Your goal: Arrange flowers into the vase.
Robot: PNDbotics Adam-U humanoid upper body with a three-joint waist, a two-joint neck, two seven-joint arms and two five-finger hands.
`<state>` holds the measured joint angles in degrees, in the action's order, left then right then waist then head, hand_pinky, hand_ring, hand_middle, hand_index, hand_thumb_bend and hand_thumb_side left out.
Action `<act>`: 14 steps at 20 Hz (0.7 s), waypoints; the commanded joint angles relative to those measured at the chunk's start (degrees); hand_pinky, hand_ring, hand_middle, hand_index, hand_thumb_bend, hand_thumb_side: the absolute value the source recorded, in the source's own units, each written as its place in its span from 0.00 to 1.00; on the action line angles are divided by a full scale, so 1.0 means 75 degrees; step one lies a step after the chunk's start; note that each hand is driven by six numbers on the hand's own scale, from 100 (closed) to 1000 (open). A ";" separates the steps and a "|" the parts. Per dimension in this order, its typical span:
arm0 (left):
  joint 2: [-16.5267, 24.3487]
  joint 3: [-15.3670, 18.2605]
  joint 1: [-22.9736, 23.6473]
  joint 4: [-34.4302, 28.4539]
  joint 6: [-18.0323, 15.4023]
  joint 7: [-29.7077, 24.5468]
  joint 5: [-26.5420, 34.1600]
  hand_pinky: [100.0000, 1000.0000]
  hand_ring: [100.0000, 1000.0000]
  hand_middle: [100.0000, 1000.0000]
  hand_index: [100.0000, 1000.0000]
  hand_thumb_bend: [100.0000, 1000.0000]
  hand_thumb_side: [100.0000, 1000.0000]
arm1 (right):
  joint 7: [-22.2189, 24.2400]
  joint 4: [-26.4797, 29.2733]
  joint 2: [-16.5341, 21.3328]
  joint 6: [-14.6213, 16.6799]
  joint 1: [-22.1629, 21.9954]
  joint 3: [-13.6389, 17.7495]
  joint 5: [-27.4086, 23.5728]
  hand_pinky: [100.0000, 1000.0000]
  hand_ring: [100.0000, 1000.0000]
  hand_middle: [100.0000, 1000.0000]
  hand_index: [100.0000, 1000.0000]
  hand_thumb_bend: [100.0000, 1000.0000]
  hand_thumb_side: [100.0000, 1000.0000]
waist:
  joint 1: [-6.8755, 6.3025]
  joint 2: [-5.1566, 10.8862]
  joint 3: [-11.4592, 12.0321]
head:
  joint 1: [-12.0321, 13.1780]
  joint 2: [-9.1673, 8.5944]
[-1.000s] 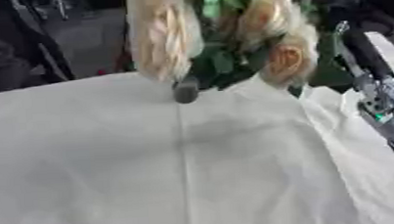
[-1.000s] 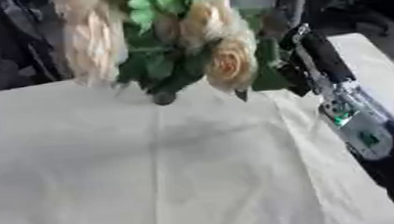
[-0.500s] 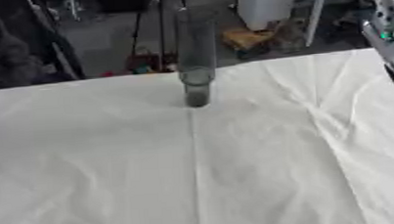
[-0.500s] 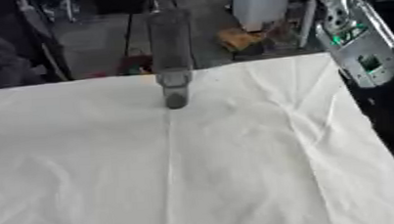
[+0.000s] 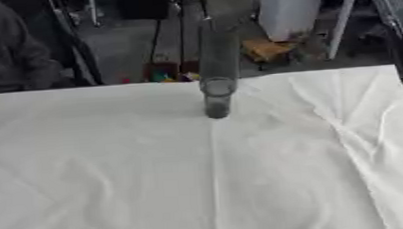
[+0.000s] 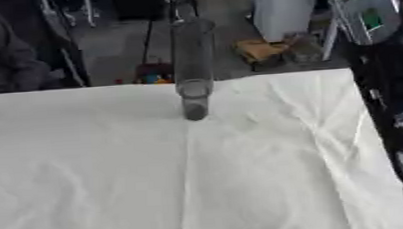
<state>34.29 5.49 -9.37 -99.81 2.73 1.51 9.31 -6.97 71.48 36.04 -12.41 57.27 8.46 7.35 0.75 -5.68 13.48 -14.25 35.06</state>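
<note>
Near the far edge of the white-clothed table (image 5: 113, 182), I see the tall clear vase (image 6: 192, 67) standing upright and empty. Only my right arm (image 6: 375, 35) shows, at the right edge; I cannot tell either hand's state.

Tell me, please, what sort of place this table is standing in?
Probably a lab or workshop: a table under a creased white cloth holds a tall clear vase, with equipment stands and a white container on the bare floor behind.
</note>
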 commanded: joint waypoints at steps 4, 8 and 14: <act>-0.0010 -0.0094 -0.0416 -0.0198 -0.0007 -0.0142 0.0101 0.66 0.65 0.73 0.55 0.92 0.70 | 0.0112 -0.0607 -0.0283 0.0640 0.0538 0.0365 -0.0714 0.00 0.00 0.00 0.02 0.00 0.99 | -0.0161 -0.0045 0.0340 | -0.0286 -0.0238; -0.0182 -0.0162 -0.0633 -0.0263 -0.0006 -0.0208 0.0145 0.66 0.65 0.72 0.55 0.92 0.70 | 0.0124 -0.0566 -0.0483 0.1086 0.0424 0.0162 -0.1160 0.00 0.00 0.00 0.02 0.00 0.99 | -0.0254 -0.0133 0.0660 | -0.0627 -0.0337; -0.0313 -0.0222 -0.0784 -0.0304 0.0014 -0.0268 0.0176 0.66 0.65 0.72 0.55 0.92 0.70 | -0.0097 -0.0607 -0.0570 0.1751 0.0400 -0.0148 -0.1825 0.00 0.00 0.00 0.02 0.00 0.98 | -0.0287 -0.0191 0.0959 | -0.1048 -0.0434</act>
<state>31.16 3.58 -14.52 -100.89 2.84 -0.28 10.33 -7.38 66.53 30.95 -0.43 58.96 7.70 -4.95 -1.18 -7.78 20.65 -21.46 32.56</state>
